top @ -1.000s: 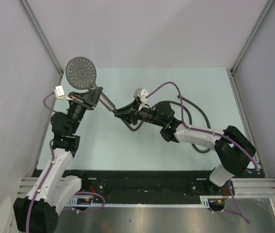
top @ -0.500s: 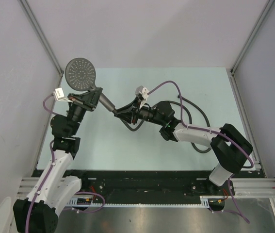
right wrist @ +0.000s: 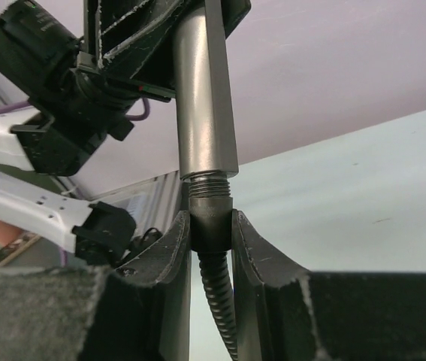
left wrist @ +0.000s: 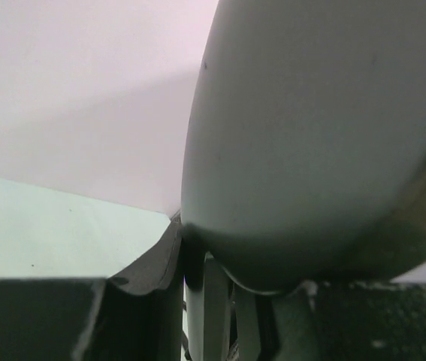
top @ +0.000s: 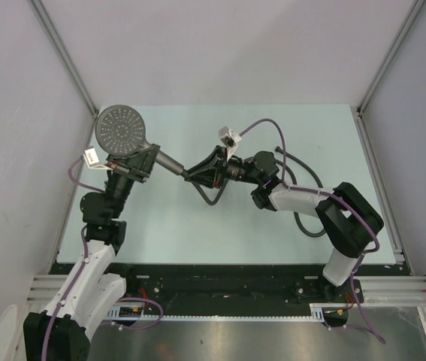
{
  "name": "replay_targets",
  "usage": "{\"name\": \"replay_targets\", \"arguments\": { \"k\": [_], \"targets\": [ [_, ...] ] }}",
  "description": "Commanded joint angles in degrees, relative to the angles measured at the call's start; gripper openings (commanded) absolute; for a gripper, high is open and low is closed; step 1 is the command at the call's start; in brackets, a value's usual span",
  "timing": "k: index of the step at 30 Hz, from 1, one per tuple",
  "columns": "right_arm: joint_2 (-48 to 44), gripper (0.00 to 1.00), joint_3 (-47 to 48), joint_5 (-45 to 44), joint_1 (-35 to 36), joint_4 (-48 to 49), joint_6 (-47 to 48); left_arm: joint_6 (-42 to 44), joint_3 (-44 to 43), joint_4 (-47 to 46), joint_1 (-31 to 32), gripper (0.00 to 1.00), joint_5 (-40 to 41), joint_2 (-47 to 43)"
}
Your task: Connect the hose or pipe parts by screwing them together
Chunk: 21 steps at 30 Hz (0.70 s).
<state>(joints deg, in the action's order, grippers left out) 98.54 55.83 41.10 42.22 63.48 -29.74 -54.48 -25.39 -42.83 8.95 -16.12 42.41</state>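
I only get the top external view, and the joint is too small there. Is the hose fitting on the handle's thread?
Observer: Right wrist view: the hose fitting meets the handle's threaded end, a few threads showing above it.
Operator: What grips the fitting?
Observer: The right hand, one finger pressed on each side, the hose hanging below.
Operator: Left wrist view?
Observer: The shower head's grey body, filling much of the frame's right side.

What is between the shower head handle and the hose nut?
In the right wrist view, a narrow band of exposed thread; nothing else.
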Motion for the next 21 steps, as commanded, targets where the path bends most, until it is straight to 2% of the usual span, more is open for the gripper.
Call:
{"name": "replay_targets", "arguments": {
  "k": [1, 11, 18, 21],
  "targets": [
    [-0.4, 0.0, 3.6, -0.3, -2.7, 22.1, -7.3, -2.9, 2.7, -1.2, 1.6, 0.0, -12.9, 0.8],
    [-0.8, 0.0, 4.0, 7.3, -5.1, 24.8, -14.2, 0.4, 0.5, -4.7, 1.7, 0.01, -21.8, 5.5],
    [-0.6, 0.0, 4.0, 8.7, -6.2, 26.7, -18.3, 3.5, 0.1, -6.6, 1.8, 0.0, -23.8, 6.7],
    [-0.4, 0.0, 4.0, 9.0, -6.4, 27.5, -19.5, 1.3, 1.2, -11.8, 2.2, 0.0, -23.3, 7.2]
  ]
}}
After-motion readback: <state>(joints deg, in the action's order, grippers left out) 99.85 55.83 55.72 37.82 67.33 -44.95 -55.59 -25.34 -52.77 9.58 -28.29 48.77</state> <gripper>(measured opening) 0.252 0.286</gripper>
